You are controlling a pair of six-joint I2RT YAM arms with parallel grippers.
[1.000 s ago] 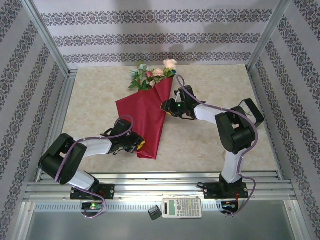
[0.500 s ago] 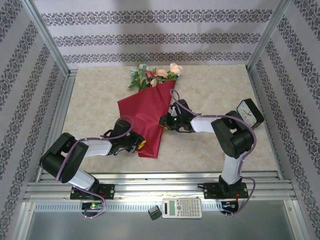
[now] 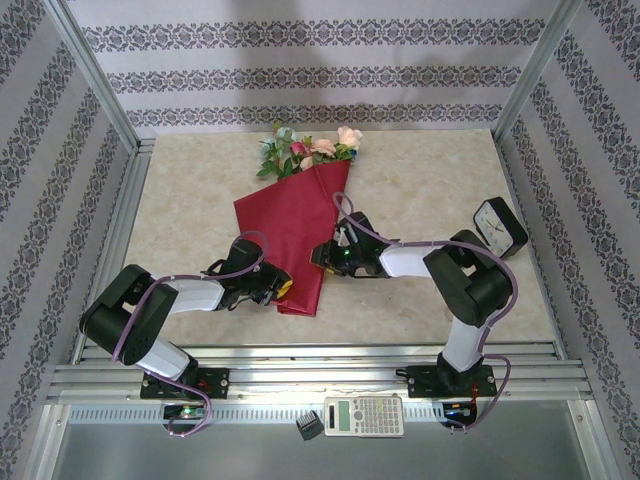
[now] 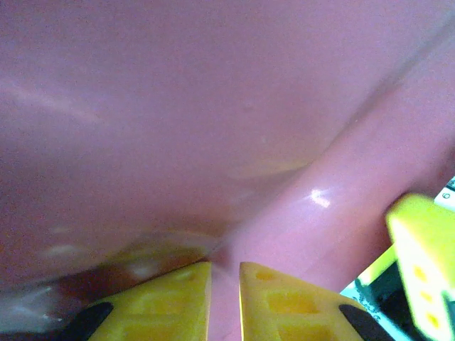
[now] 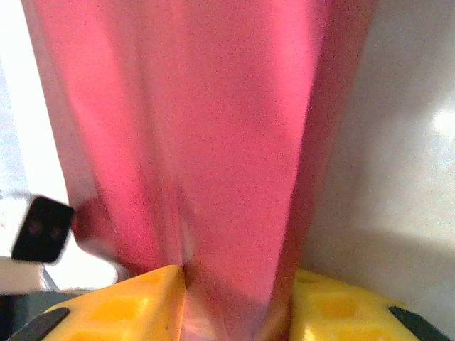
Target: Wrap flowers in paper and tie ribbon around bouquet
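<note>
Crimson paper (image 3: 295,225) hid the stems of the flowers (image 3: 305,150), so that in the top view the blooms and leaves poked out at the wide end, well beyond both tools. Both wrist views were blurred and close, the paper's edges cut off by the frame. The wrapped cone lay flat on the bench (image 3: 430,180), its long axis running from the narrow end at the left tool (image 4: 225,273) away to the blooms, leaning a little toward the right arm's side. The left tool's yellow fingers stood nearly together, pinching a thin fold of paper between them. The right tool (image 5: 238,284) met the cone's right edge partway along, its fingers set moderately apart with a broad fold of paper filling the gap. I could not tell whether they pressed on it.
</note>
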